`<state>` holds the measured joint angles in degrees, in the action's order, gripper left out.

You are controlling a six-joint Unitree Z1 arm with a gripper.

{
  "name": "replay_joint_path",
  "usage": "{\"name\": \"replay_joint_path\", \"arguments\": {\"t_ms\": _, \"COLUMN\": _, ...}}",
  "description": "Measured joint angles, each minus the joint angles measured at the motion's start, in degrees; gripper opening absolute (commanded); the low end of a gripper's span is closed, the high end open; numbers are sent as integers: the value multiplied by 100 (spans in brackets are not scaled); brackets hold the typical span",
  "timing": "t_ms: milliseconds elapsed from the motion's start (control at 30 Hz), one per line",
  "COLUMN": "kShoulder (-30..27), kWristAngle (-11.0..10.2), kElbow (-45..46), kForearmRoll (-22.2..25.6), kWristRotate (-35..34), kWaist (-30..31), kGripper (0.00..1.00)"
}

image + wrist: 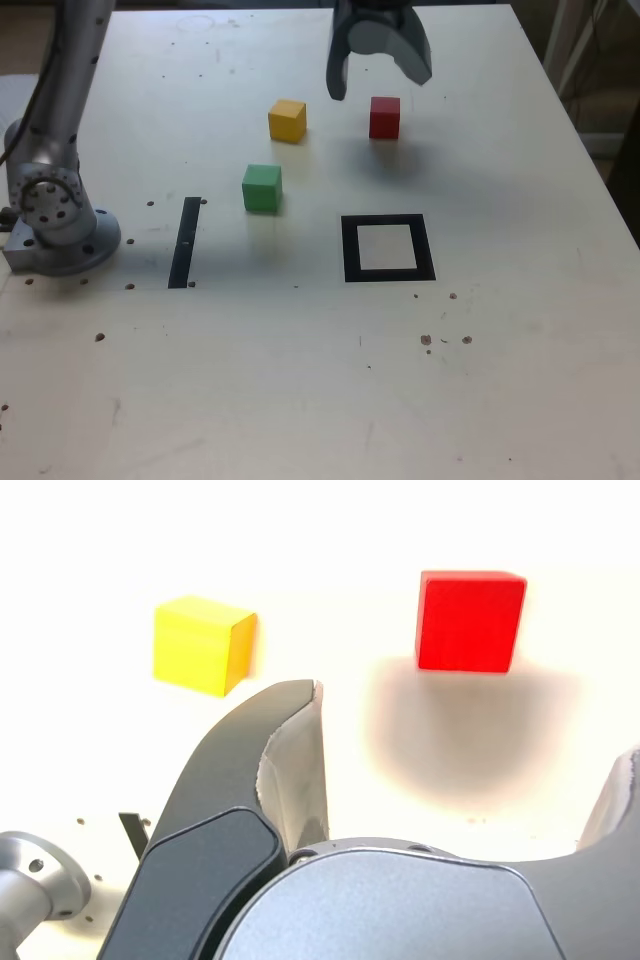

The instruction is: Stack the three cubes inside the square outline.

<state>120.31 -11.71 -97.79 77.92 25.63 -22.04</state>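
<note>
you have open table around the red cube; the yellow cube sits near it on the exterior view's left. the square outline is unoccupied, the green cube well clear of it.

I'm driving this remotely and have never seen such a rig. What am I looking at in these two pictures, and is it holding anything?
It is one grey robot arm bolted to a pale table. One picture comes from a camera off the arm; the other from a camera on its wrist, looking past the tool. The tool hangs open above the table and holds nothing. On the table sit a red block, a yellow block and a green block, all apart. Nearer the camera lie an empty black tape square and a straight tape strip.
</note>
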Motion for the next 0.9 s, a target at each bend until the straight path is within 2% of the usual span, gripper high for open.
{"name": "replay_joint_path", "arguments": {"t_ms": 100, "kShoulder": 342, "kWristAngle": -13, "kElbow": -84, "kForearmRoll": -40, "kWristRotate": 91, "kWaist": -95, "kGripper": 94}}
{"name": "replay_joint_path", "arguments": {"t_ms": 333, "kShoulder": 534, "kWristAngle": -56, "kElbow": -119, "kForearmRoll": -154, "kWristRotate": 146, "kWaist": -100, "kGripper": 92}}
{"name": "replay_joint_path", "arguments": {"t_ms": 600, "kShoulder": 739, "kWristAngle": 105, "kElbow": -176, "kForearmRoll": -307, "kWristRotate": 317, "kWaist": -108, "kGripper": 88}}
{"name": "replay_joint_path", "arguments": {"t_ms": 733, "kShoulder": 786, "kWristAngle": 122, "kElbow": -215, "kForearmRoll": -343, "kWristRotate": 365, "kWaist": -157, "kGripper": 83}}
{"name": "replay_joint_path", "arguments": {"t_ms": 900, "kShoulder": 786, "kWristAngle": 152, "kElbow": -232, "kForearmRoll": -347, "kWristRotate": 437, "kWaist": -233, "kGripper": 71}}
